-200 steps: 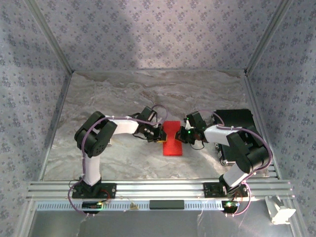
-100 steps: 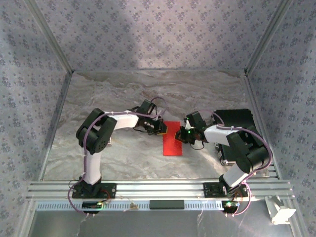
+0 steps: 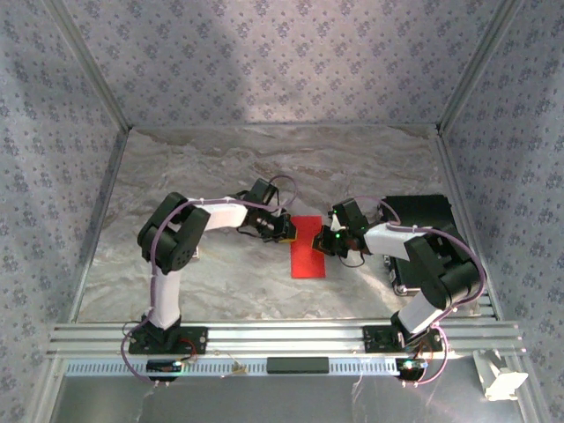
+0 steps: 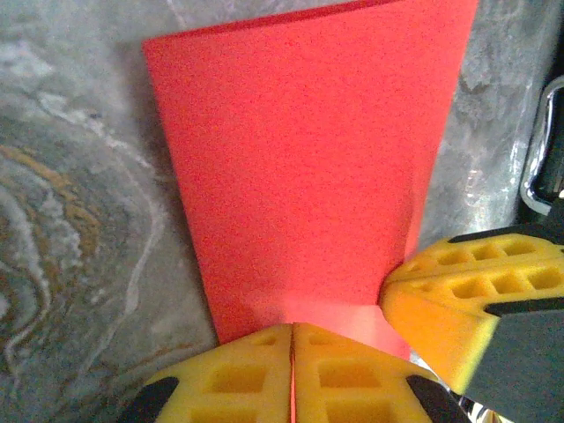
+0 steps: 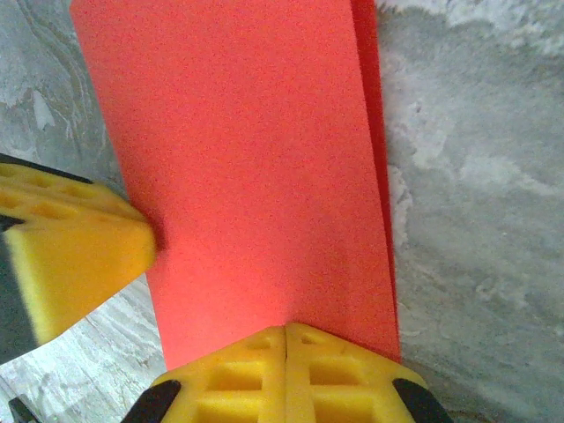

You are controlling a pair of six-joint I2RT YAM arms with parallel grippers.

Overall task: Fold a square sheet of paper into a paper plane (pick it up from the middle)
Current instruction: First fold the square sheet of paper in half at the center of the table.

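the red sheet of paper (image 3: 308, 256), folded to a narrow double-layered strip, is seen lying on the marbled worktop (image 3: 220, 167) between the two arms. the left fingers (image 4: 238, 379) are pressed together, their tips set at the strip's left edge toward its far end. the right fingers (image 5: 335, 374) are likewise pressed together at the opposite edge. whether paper is caught between either pair cannot be told.

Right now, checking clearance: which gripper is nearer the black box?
The right gripper, at the paper's right edge, with the box beside its arm; the left gripper is across the paper.
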